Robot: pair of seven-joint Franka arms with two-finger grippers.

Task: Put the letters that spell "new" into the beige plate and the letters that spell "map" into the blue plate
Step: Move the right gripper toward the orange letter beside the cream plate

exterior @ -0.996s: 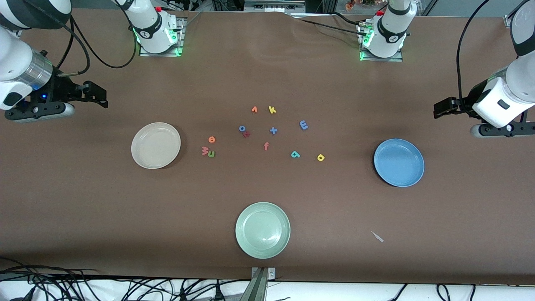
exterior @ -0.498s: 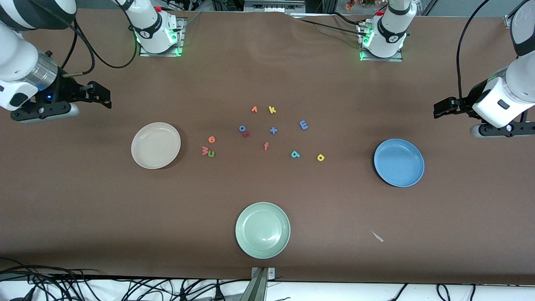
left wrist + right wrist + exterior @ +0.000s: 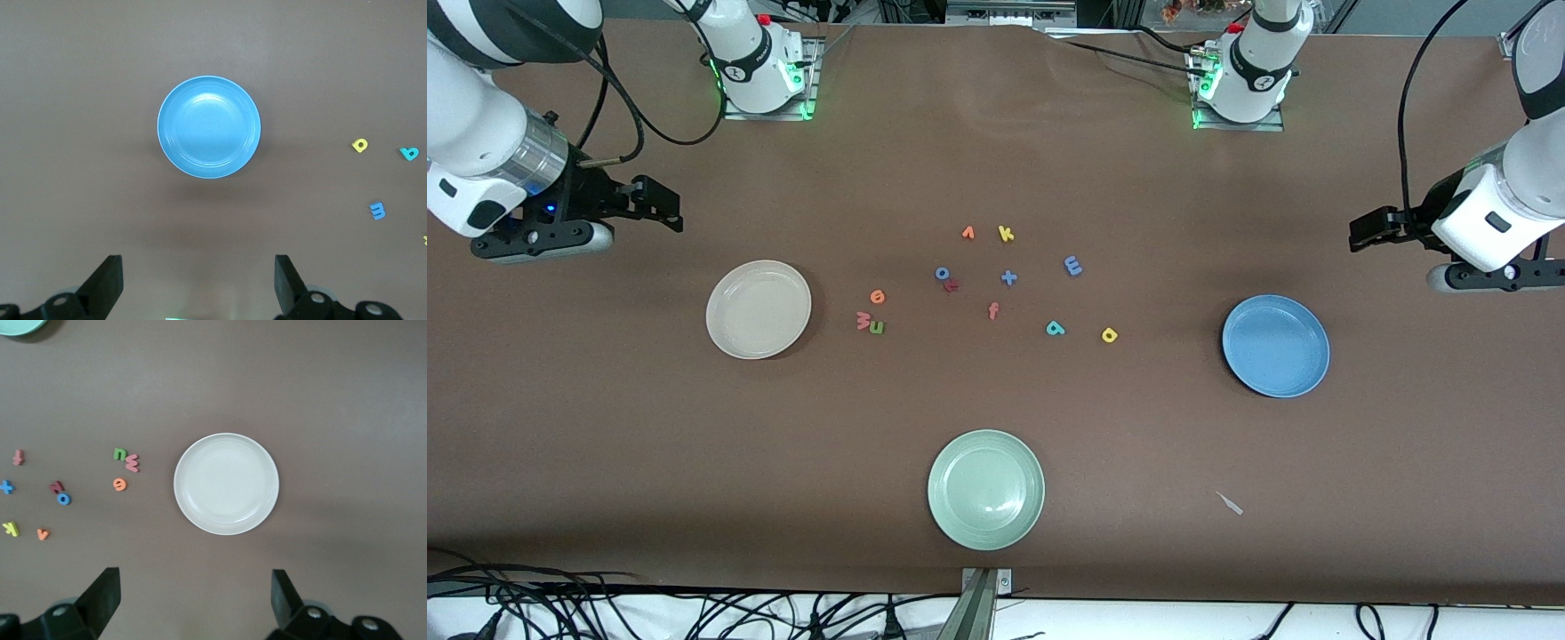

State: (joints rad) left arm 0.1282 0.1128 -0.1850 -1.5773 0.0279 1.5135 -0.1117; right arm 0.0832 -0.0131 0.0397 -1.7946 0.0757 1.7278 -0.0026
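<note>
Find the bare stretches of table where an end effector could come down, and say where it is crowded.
Bare table lies between the beige plate and the pale green plate, and again between the green plate and the blue plate. All three plates are empty. The crowded spot is the middle, where the letter cluster sits, the w and n touching.

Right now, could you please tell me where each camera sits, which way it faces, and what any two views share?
Front view: high across the table, facing both arm bases; shows beige plate, blue plate, pale green plate, scattered letters, right claw, left claw.
Left wrist view: looks down on the blue plate; open left claw fingertips show.
Right wrist view: looks down on the beige plate; open right claw fingertips show.
Shared: each wrist view's plate also shows in the front view.
</note>
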